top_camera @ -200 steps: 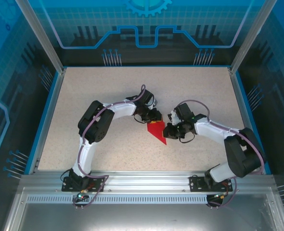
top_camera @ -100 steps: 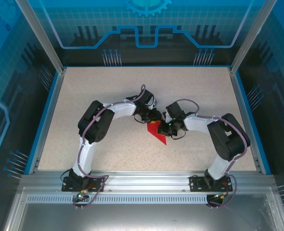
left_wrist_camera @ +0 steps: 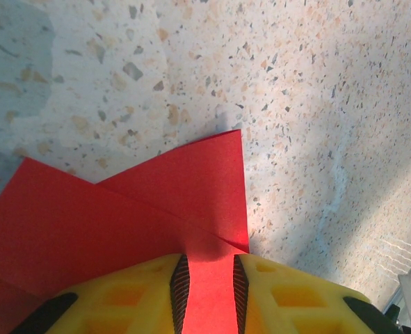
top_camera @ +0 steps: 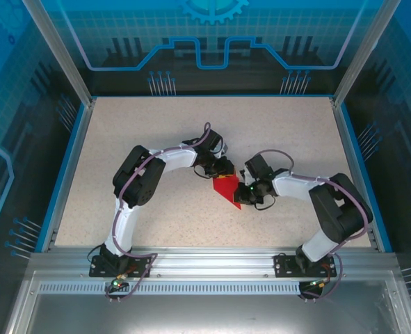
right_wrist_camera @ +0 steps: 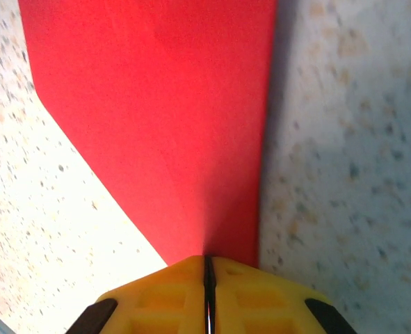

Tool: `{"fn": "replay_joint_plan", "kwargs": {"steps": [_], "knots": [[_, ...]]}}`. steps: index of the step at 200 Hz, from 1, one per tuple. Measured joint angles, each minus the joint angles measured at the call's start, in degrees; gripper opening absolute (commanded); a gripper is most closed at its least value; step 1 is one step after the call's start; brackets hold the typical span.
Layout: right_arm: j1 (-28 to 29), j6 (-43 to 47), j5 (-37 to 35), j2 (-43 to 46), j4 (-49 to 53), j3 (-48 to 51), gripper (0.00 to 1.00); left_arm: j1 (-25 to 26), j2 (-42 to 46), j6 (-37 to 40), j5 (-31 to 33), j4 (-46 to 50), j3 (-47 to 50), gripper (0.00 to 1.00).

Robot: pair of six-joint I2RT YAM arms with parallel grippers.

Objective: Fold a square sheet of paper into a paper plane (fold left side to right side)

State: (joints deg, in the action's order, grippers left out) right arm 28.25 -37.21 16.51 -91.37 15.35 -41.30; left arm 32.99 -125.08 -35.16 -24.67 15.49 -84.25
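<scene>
Our right gripper (top_camera: pixel 241 197) has swung onto the paper plane (top_camera: pixel 225 189), mid-worktop (top_camera: pixel 156 132), fingers pressed together. Our left gripper (left_wrist_camera: pixel 206 263), slightly spread, rests on its far end. Feather-light, floppy, slippery paper: we'd pin the layers and lift only free edges.

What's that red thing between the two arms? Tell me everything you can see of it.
The red paper is thin, bright red and matte, folded into a flat wedge whose point aims toward the near edge. Up close, two overlapping flaps meet at a crease, with sharp straight edges. It lies flat on the speckled table, near the middle. The left gripper, jaws slightly apart, sits on its far end. The right gripper, jaws shut, rests its tip on the right side.
</scene>
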Motion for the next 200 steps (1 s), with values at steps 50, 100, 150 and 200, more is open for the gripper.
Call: {"fn": "replay_joint_plan", "kwargs": {"steps": [50, 100, 150, 200], "knots": [[-0.72, 1.33, 0.50, 5.25, 0.28, 5.20, 0.12, 0.02, 0.02, 0.26, -0.04, 1.57, -0.92, 0.34], [-5.79, 6.38, 2.29, 14.08, 8.59, 6.43, 0.39, -1.51, 1.95, 0.79, -0.76, 7.43, -4.48, 0.47], [-13.03, 11.65, 4.48, 21.11, 9.11, 4.85, 0.56, -5.25, 14.78, 0.55, -1.92, 5.95, -1.81, 0.58], [-14.53, 12.22, 6.32, 27.21, 6.14, 5.64, 0.64, -5.84, 17.88, -3.39, -2.45, -1.40, 10.14, 0.54]]}}
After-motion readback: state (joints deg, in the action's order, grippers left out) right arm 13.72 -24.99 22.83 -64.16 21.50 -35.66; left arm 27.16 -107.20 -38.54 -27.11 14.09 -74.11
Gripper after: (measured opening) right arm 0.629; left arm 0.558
